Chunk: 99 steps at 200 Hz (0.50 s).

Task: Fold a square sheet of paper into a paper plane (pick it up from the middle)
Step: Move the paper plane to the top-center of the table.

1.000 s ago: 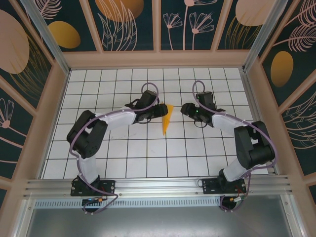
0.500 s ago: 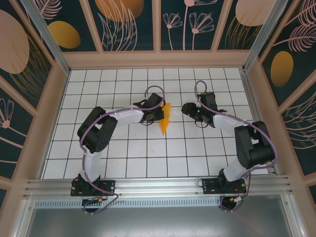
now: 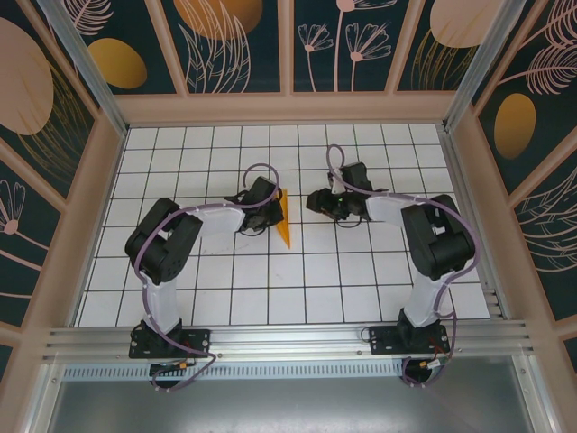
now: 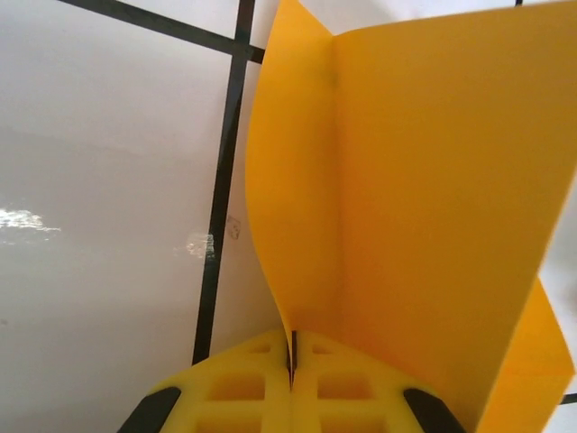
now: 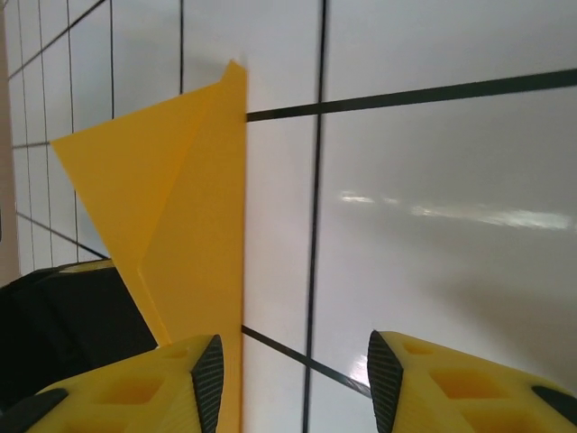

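the left end effector (image 4: 291,383) is clenched tight, its yellow fingers (image 4: 234,392) pressed together on one edge of the folded paper (image 4: 433,207). the paper rises out of that grip with a sharp crease running up it. the right end effector (image 5: 293,379) is released, its fingers (image 5: 451,388) well apart over bare tile. one edge of the paper sits just beside its other finger, not pinched.

seen from above, the paper is a narrow wedge near the middle of the white tiled surface (image 3: 361,280), between the two end effectors. its long axis runs far to near, and its tip points toward the arm bases. i cannot tell whether the tip touches the tiles. purple cables (image 3: 257,170) loop over both wrists, and patterned walls (image 3: 234,36) box the surface in.
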Available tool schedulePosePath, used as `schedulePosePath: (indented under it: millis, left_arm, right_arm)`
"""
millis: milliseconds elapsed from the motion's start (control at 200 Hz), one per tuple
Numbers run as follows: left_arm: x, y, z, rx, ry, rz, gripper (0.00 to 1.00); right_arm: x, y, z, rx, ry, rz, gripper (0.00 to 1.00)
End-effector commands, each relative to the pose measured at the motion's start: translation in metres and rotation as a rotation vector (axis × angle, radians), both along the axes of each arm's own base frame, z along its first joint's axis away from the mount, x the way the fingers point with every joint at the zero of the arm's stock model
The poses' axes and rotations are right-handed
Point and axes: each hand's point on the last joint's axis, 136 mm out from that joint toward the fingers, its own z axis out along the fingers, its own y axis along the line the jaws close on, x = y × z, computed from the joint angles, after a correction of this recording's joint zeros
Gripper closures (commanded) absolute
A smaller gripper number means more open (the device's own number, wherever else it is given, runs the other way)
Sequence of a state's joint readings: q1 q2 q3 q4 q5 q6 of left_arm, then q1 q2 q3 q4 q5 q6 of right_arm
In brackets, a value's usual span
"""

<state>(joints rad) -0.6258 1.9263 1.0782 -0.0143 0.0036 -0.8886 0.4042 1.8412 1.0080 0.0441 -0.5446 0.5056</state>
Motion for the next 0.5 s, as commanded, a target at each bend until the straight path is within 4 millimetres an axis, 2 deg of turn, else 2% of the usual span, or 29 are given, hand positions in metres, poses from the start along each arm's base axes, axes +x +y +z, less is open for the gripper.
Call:
schedulePosePath:
  millis: [0, 180, 360, 490]
  left_arm:
    - [0.003, -0.006, 0.017, -0.066, -0.032, -0.007, 0.94]
    - [0.002, -0.009, 0.020, -0.082, -0.036, -0.025, 0.94]
    - [0.001, -0.009, 0.019, -0.083, -0.035, -0.033, 0.94]
    - [0.002, -0.011, 0.019, -0.089, -0.036, -0.040, 0.93]
  right_arm:
    - [-0.001, 0.022, 0.005, 0.020, -0.004, 0.090, 0.51]
    - [-0.002, 0.041, 0.007, 0.004, -0.016, 0.149, 0.49]
    - [0.002, 0.041, -0.004, -0.044, 0.010, 0.134, 0.51]
    - [0.004, 0.042, -0.010, -0.058, 0.030, 0.134, 0.57]
